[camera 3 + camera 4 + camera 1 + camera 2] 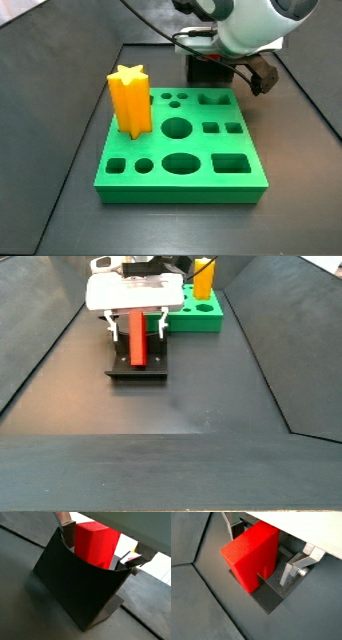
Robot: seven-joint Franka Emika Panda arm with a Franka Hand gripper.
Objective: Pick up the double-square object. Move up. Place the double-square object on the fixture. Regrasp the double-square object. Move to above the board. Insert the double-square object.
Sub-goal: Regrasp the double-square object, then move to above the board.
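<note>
The jaws stand apart: the flat silver fingers (294,566) flank the double-square object (250,556) with a visible gap, not gripping it. The gripper (134,319) hangs directly over the fixture (138,364). The double-square object is a smooth, matte, bright red block with sharp edges and a stepped notch on one side; it rests against the fixture. The fixture is a dark, nearly black bracket with a flat upright plate (77,582) and a base plate. Beyond it lies the board (181,150), a bright green slab with round, square and star-shaped holes, carrying an upright yellow-orange star prism (128,100). The worktop (201,406) is matte dark grey, with sloping dark walls on both sides.
</note>
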